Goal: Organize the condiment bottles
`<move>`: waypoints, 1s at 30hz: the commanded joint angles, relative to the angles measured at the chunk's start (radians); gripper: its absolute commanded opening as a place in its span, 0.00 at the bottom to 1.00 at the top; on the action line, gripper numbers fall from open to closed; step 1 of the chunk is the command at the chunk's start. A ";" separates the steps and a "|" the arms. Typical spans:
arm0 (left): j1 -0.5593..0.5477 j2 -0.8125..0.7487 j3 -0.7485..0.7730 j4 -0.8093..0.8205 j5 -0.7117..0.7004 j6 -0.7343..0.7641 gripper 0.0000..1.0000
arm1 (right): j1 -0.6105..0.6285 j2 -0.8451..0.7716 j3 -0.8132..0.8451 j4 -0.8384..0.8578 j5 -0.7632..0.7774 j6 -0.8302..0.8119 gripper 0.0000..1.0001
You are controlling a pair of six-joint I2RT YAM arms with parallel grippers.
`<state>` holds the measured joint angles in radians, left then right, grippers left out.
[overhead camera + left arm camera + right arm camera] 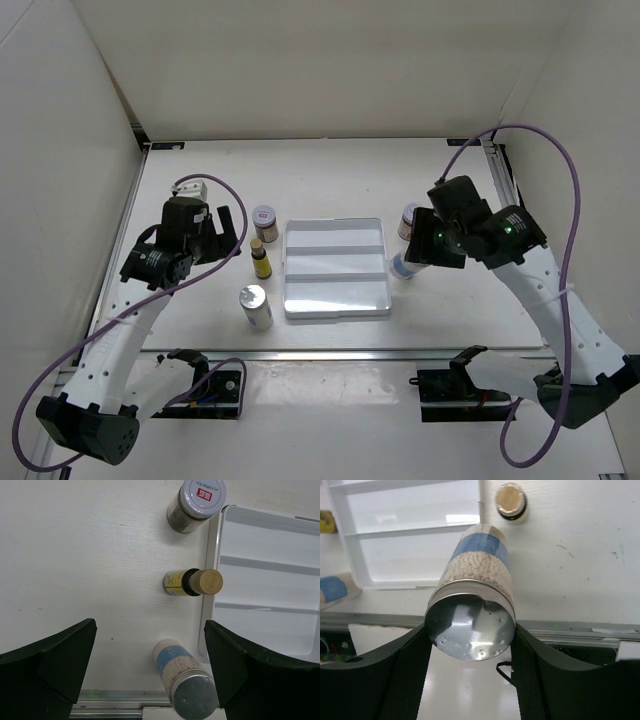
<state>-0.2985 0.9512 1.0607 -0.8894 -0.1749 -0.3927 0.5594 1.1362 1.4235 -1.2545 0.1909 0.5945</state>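
Condiment bottles: six, parted by a white tray on the worktop. Gripped one silver-capped bottle in the right gripper, jaws clenched on its cap end, body tilted just beside the tray's right edge. Called, as a judgement, for a firm squeeze on that smooth round cap, a lift clear of the rim, then release only with the base flat inside one compartment.

Showed white granules through clear walls, a blue label, a dull metal cap pricked with small holes. Left a red-marked jar, a slim yellow bottle and a second silver-capped bottle standing in a row left of the glossy, ridge-divided tray. Kept the left gripper above them, jaws released wide, holding nothing.
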 commanded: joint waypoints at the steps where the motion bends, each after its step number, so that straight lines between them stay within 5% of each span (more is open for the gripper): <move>1: -0.005 -0.003 0.002 0.000 0.012 0.005 1.00 | 0.071 0.031 0.049 0.013 0.002 0.016 0.00; 10: -0.005 -0.002 0.002 0.000 0.012 0.005 1.00 | 0.269 0.200 -0.051 0.230 0.060 0.027 0.00; 20: -0.005 -0.002 0.002 0.000 0.031 0.014 1.00 | 0.280 0.287 -0.202 0.326 0.071 0.037 0.01; 21: -0.005 -0.002 0.002 0.000 0.044 0.014 1.00 | 0.280 0.275 -0.202 0.326 0.071 0.048 0.09; 22: -0.005 -0.002 0.002 0.000 0.045 0.014 1.00 | 0.280 0.275 -0.202 0.326 0.071 0.048 0.37; 24: -0.014 -0.002 0.002 0.000 0.045 0.023 1.00 | 0.280 0.248 -0.202 0.311 0.076 0.060 0.59; 25: -0.014 -0.002 0.002 0.000 0.045 0.023 1.00 | 0.280 0.235 -0.187 0.287 0.088 0.070 1.00; 30: -0.024 -0.012 0.125 -0.097 0.092 0.023 1.00 | 0.280 0.154 -0.103 0.228 0.189 0.050 1.00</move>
<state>-0.3164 0.9554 1.0798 -0.9283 -0.1314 -0.3805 0.8383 1.3643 1.2469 -0.9932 0.2882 0.6361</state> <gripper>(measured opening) 1.000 0.998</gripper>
